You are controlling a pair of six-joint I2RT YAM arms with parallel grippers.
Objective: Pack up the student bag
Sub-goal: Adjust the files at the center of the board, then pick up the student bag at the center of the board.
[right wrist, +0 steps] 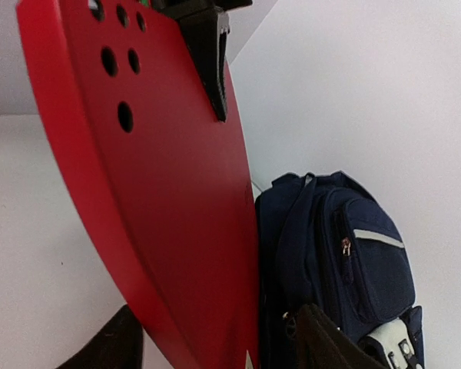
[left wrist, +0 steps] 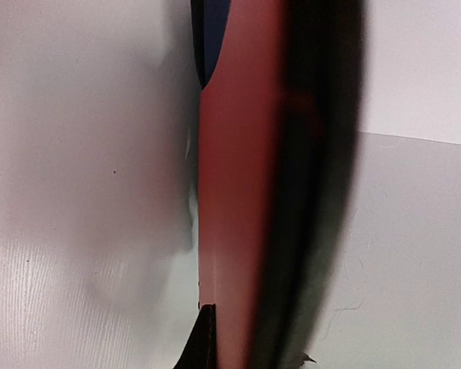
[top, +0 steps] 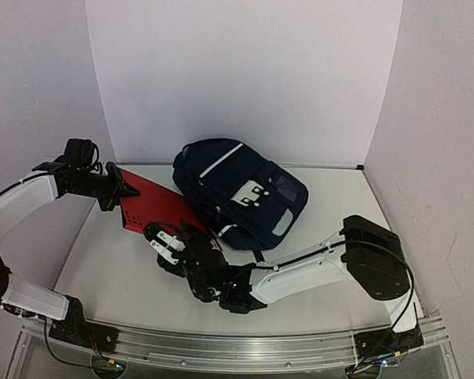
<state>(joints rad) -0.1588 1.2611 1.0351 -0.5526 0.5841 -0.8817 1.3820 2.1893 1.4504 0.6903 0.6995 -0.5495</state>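
At the far left we see the left arm reach in from the table's edge, and the left gripper is clamped on the left edge of a flat red board. In the left wrist view the board runs edge-on up the frame, with a dark, blurred finger pressed along its right face. The board is tilted, its gripped side up off the white table.

Moving right, we find the right gripper at the board's near edge. Its jaws stand apart: in the right wrist view one dark finger sits to the left of the board and the other well to its right, so the board's lower edge lies between them without being pinched. That view also shows round holes near the board's top corner, where a black finger of the left gripper lies across the red face.

Right of the board lies the student bag, navy with a pale stripe and a white buckle patch, resting on the table near the back wall, front pocket upward. The board's far edge sits just beside the bag's left side; we cannot tell whether they touch. Further right, the right arm stretches back to its base.
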